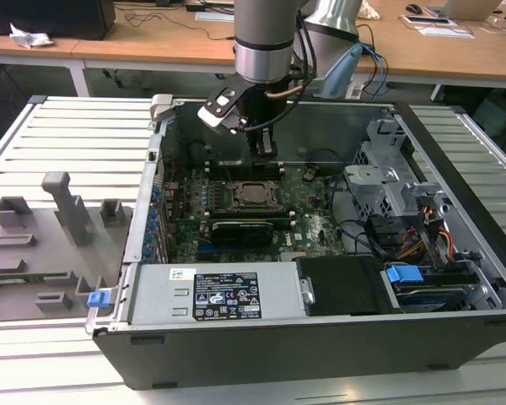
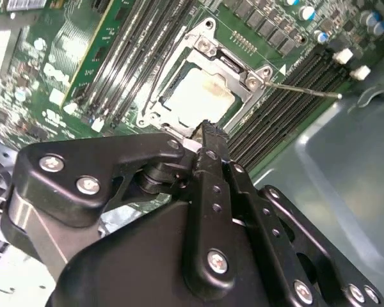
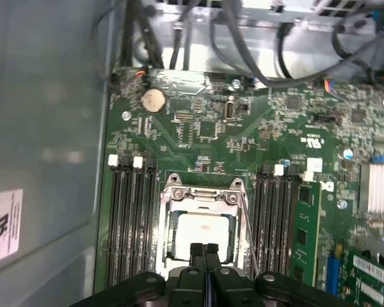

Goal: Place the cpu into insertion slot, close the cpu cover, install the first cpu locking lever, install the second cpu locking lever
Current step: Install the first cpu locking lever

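In the exterior view, the open computer case (image 1: pixel 320 354) is seen lying on a slatted table (image 1: pixel 67 126), with a grey power supply (image 1: pixel 228 295) along its nearest edge. Behind it, the green circuit board (image 1: pixel 312 224) is laid flat, and a long black card (image 1: pixel 240 229) is seated just in front of the insertion slot (image 2: pixel 152 117). The cpu (image 2: pixel 198 97) is seated in that slot — its silver top is framed by the cpu cover (image 3: pixel 201 196), which is folded down flat around it. Black memory slots (image 3: pixel 131 224) are arranged on both sides. A thin metal lever (image 2: pixel 301 89) is angled away from one corner of the slot, out over the memory slots. The gripper (image 2: pixel 208 128) is held directly over the cover's edge, fingers pressed together with nothing between them — contact with the cover cannot be confirmed. Beyond the case, a wooden desk (image 1: pixel 152 42) is visible.
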`<state>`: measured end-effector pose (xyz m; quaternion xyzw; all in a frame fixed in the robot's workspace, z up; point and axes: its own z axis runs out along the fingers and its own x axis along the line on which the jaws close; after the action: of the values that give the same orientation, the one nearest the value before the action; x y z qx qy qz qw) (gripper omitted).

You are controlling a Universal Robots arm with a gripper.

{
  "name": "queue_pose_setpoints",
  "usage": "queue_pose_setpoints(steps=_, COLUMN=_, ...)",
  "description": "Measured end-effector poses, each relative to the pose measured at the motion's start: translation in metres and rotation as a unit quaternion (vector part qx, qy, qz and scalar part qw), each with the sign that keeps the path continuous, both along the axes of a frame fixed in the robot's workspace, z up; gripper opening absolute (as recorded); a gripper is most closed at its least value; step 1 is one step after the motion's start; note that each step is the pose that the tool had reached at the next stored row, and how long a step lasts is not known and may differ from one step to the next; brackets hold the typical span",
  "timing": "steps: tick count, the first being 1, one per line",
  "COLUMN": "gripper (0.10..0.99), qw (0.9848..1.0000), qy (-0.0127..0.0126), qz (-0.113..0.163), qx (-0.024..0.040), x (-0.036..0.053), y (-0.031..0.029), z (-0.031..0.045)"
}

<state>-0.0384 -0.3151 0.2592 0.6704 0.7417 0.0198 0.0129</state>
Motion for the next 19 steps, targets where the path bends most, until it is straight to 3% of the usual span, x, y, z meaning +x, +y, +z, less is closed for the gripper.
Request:
queue_pose_setpoints(steps=2, gripper=0.106, qw=0.9992, qy=0.0001, qz=0.04, qx=-0.0005, x=0.0, y=0.0, z=-0.0005)
queue_pose_setpoints(steps=4, gripper=0.106, qw=0.9981, qy=0.0001, qz=0.061, qx=-0.0007, x=0.0, y=0.0, z=-0.0007)
queue_pose_setpoints(steps=12, gripper=0.106, qw=0.9953, qy=0.001, qz=0.097, qx=-0.0007, x=-0.0001, y=0.0, z=-0.001)
queue_pose_setpoints(steps=17, gripper=0.106, qw=0.9914, qy=0.001, qz=0.131, qx=-0.0007, x=-0.0001, y=0.0, z=-0.0011)
queue_pose_setpoints(steps=19, gripper=0.106, qw=0.9886, qy=0.001, qz=0.15, qx=-0.0007, x=-0.0001, y=0.0, z=-0.0011)
